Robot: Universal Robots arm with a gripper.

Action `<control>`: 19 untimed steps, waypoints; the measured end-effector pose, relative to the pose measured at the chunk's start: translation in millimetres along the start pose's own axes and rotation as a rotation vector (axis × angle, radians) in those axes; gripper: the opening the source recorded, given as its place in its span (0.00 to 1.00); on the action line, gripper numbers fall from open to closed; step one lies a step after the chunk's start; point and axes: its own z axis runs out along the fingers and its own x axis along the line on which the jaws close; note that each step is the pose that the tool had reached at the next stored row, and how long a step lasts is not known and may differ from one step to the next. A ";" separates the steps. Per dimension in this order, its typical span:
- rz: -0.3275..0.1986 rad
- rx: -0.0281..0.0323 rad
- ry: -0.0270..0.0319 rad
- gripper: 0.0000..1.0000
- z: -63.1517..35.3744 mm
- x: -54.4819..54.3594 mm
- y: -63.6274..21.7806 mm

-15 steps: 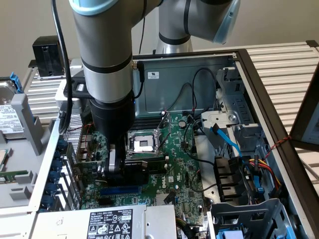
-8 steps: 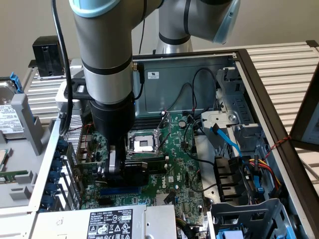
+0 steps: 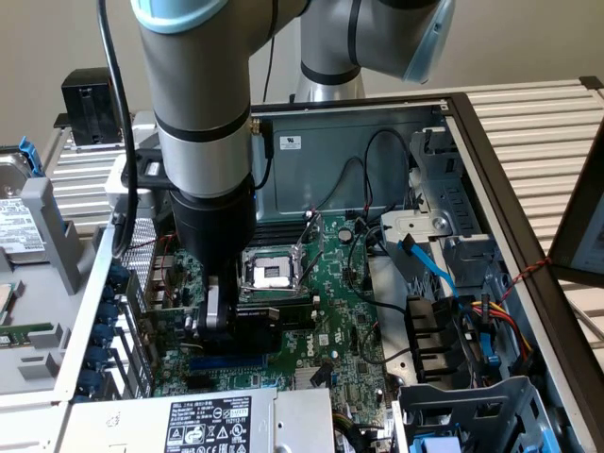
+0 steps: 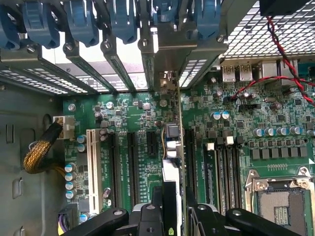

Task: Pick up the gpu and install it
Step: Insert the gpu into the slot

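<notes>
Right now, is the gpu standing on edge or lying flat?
On edge: the gpu shows as a thin strip held in the hand, above the slots of the motherboard. Whether it is seated, cannot tell.

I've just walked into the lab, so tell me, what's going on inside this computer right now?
A robot arm's gripper is down inside an open computer case and is shut on the gpu. The card stands on edge over the expansion slots of the motherboard, with its metal bracket up against the rear slot openings. Whether it is fully seated can't be told.
</notes>
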 end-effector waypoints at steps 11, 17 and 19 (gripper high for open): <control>0.001 -0.0054 0.0052 0.27 0.5 0.0 0.0; 0.001 -0.0053 0.0055 0.27 0.5 0.0 0.0; 0.001 -0.0048 0.0082 0.27 0.7 -0.1 -0.1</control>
